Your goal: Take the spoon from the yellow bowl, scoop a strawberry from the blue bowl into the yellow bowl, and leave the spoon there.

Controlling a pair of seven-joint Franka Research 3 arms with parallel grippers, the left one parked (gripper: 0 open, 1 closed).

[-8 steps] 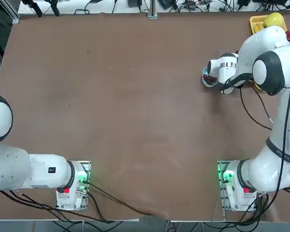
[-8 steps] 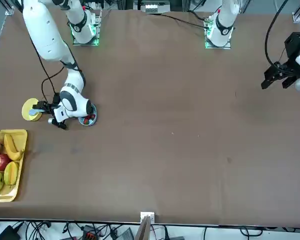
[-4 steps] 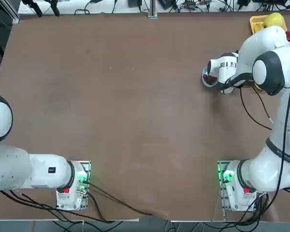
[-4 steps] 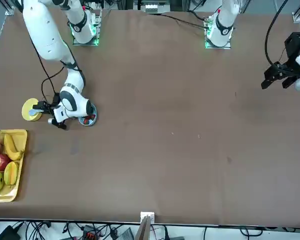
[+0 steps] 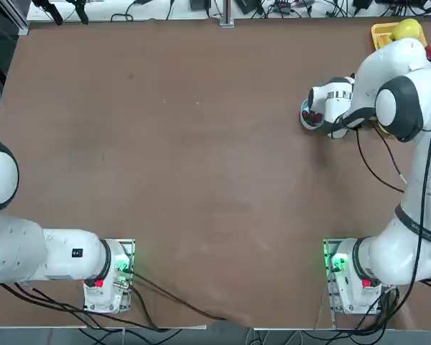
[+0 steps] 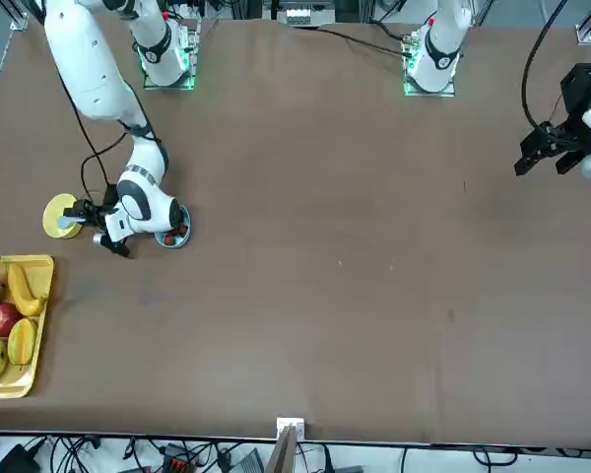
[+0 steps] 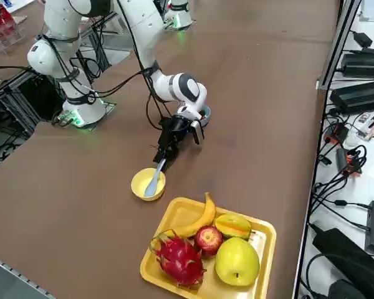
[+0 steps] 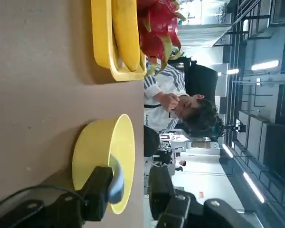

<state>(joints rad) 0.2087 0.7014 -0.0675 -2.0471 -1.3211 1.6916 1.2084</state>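
The spoon [image 7: 154, 181] is small, pale blue and smooth. It leans in the round yellow bowl [image 7: 141, 187], bowl end down. The right gripper [image 7: 161, 155] is at its handle, fingers apart on both sides. The blue bowl [image 6: 180, 236] sits just beside the arm, red berries [image 5: 314, 116] inside. Two small bowls, one spoon.

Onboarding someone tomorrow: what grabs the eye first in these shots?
The right gripper, reaching low at the spoon that leans in the yellow bowl, its fingers either side of the handle with a gap still showing. Next to that, the fruit tray with banana, apple and dragon fruit at the table's near corner in the side view. The blue bowl with strawberries sits under the wrist.
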